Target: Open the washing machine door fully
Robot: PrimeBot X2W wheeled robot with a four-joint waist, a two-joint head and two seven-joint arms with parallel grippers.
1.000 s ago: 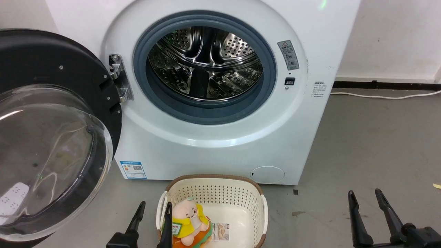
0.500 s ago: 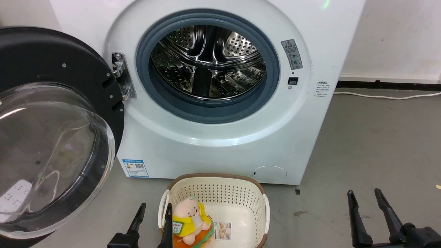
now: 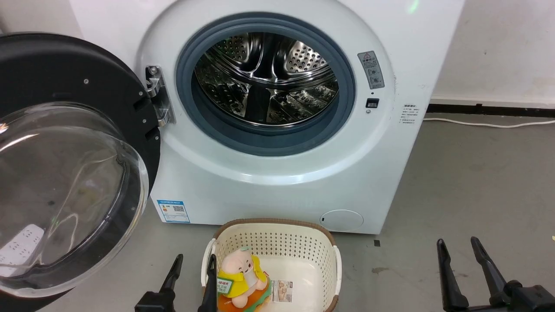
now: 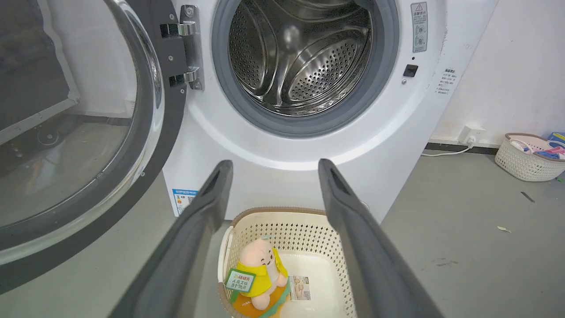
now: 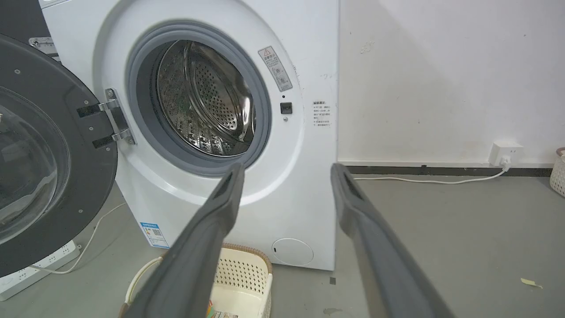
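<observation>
The left jaws stood apart and empty, fingers [image 3: 173, 277] low at the bottom of the head view, just left of a cream basket [image 3: 277, 227] on the floor [image 3: 468, 182]. The nearer finger overlapped the basket's left rim, but contact could not be told. The right jaws were likewise spread and held nothing, over bare grey floor well apart from the basket. A plush toy [image 3: 243, 277] in a yellow top lay in the basket's near left corner. Just behind the basket stood the washing machine [image 3: 269, 190], with a blue label [image 3: 173, 211] at its lower left and a round cap [image 3: 341, 220] at its lower right. Its steel drum [image 3: 264, 78] was exposed inside the grey gasket [image 3: 269, 141]. The washing machine door [image 3: 65, 69] hung on its metal hinge [image 3: 158, 97] at the left of the opening. It was swung well out to the robot's left, with the glass bowl [image 3: 65, 195] bulging toward the head camera. Neither jaws touched the door. A white cable [image 3: 490, 125] ran along the wall to the right, and a power strip [image 5: 26, 276] lay on the floor under the door.
</observation>
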